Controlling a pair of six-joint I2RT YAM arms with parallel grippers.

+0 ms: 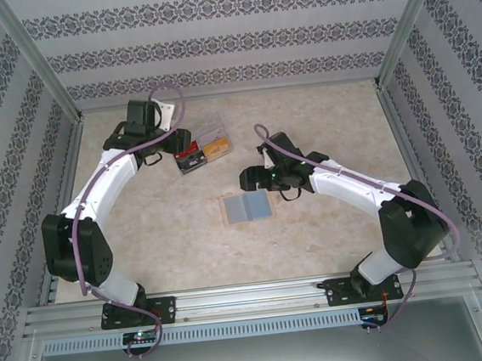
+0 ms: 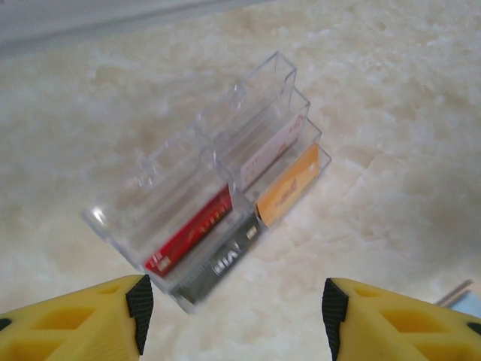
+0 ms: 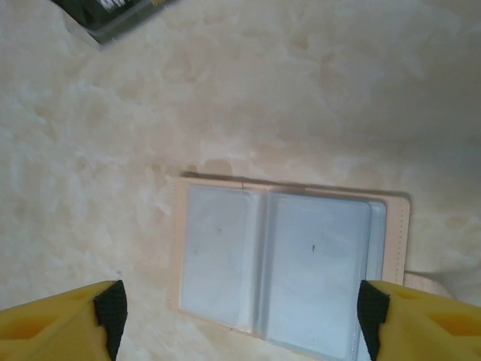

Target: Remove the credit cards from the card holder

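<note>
Two grippers: both have their yellow fingers spread wide, with nothing between them.
Left gripper point(image 2: 234, 310): jaws apart and empty. It hangs over the table point(image 1: 329, 121), and its fingers point(image 2: 98, 323) sit at the bottom edge of the left wrist view.
Just ahead of left gripper: a clear box point(image 2: 173, 180) rests on the table, skewed to the gripper's line. Its slots step up and away from the fingers.
Nearest slot row: a dark card point(image 2: 222, 259) with pale marks is on the left-finger side. An orange card point(image 2: 289, 188) is beside it on the right-finger side.
Next row back: a red card point(image 2: 192, 233) stands behind the dark card. A pale card point(image 2: 267, 150) with red marks stands behind the orange card.
Farthest rows: clear plastic, with the table visible through it.
Right gripper point(image 3: 240, 316): jaws apart and empty, poised above the card holder.
Directly under and just ahead of right gripper: the card holder point(image 3: 278, 263) lies opened flat on the table. Its two grey-blue panels sit side by side inside a pale rim, within the span of the fingers point(image 3: 68, 320).
Well ahead of right gripper, left-finger side: a dark edge with pale marks shows, blurred.
Overhead relation: the clear box lies just beside the left gripper. The card holder lies apart from the box, with bare table between them.
</note>
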